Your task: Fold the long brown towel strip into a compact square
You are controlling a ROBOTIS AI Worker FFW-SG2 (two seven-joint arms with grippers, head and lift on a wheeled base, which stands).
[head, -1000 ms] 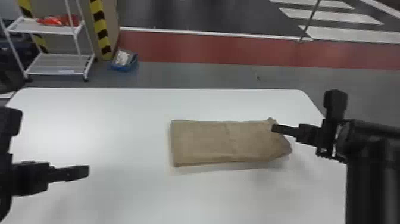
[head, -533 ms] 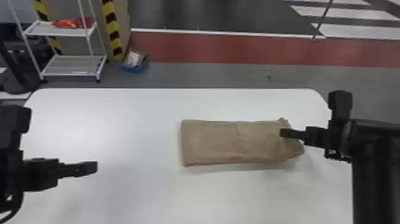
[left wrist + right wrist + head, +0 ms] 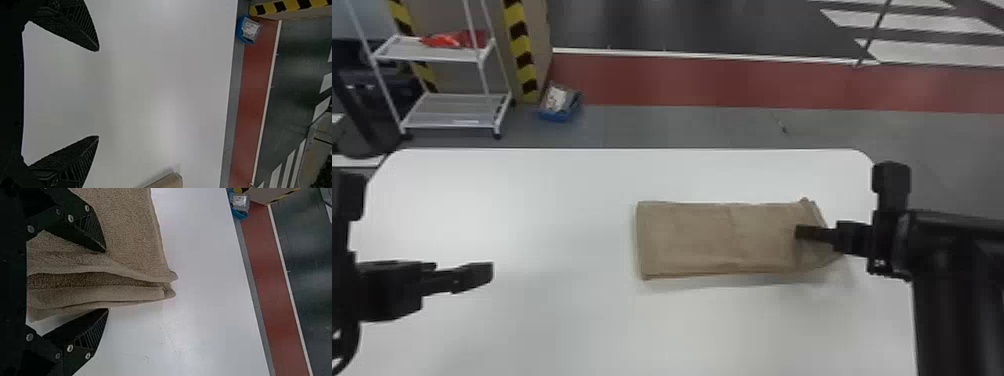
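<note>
Well, the right gripper [image 3: 804, 233] straddles one end of the towel [image 3: 719, 239] — jaws spread, left gripper [image 3: 482, 274] open too, but over bare table.

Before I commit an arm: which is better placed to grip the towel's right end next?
Right, I'd judge: the right gripper sits open at that layered end; the left gripper is well off the towel.

Right gripper [image 3: 802, 233] closer to towel's [image 3: 712, 237] near edge

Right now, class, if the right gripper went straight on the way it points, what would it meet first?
Most likely the brown towel: its layered edges show in line with the gap of the open right gripper, though how far off they are is unclear.
</note>
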